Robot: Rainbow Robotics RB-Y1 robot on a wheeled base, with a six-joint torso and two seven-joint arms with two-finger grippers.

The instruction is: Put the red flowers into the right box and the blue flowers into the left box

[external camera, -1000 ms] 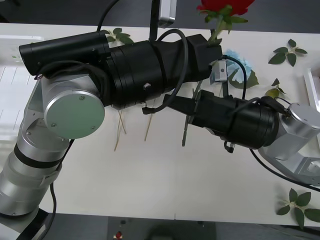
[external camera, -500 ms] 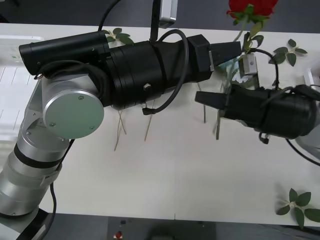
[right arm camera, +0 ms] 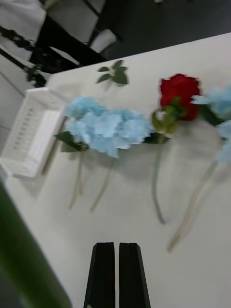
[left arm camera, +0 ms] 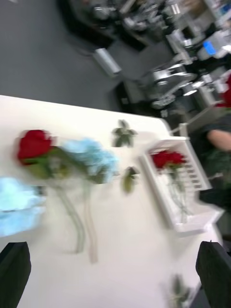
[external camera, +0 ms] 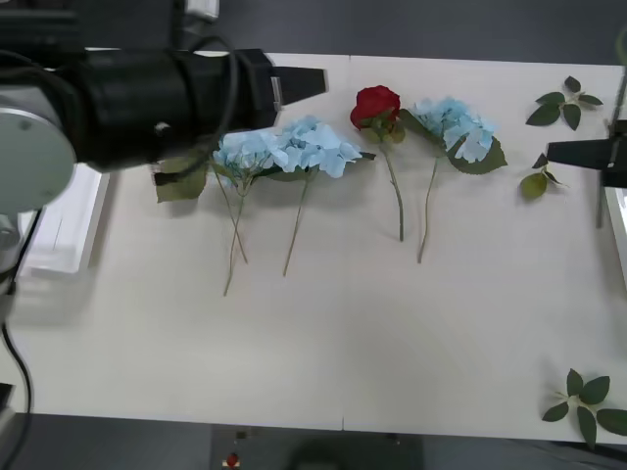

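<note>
A red flower [external camera: 376,103] lies on the table between blue flowers: three [external camera: 286,147] to its left and one [external camera: 456,123] to its right, stems toward me. My right gripper [external camera: 591,153] is shut on a thin green stem [external camera: 600,201] at the table's right edge, beside the right box [external camera: 618,230]; that stem's bloom is red. Red flowers [left arm camera: 166,158] lie inside the right box [left arm camera: 192,225]. My left gripper [external camera: 302,81] hovers open behind the three left blue flowers, holding nothing. The left box [external camera: 61,227] sits at the table's left edge.
Loose green leaf sprigs lie at the back right [external camera: 562,104], near the right gripper [external camera: 536,178] and at the front right corner [external camera: 588,398]. Another sprig [right arm camera: 113,73] lies behind the left blue flowers. The table's near half is bare.
Both arms drew apart from the table's middle, uncovering the flowers. The right gripper carried its raised red flower rightward to the table's edge. The left arm pulled back to the left.
</note>
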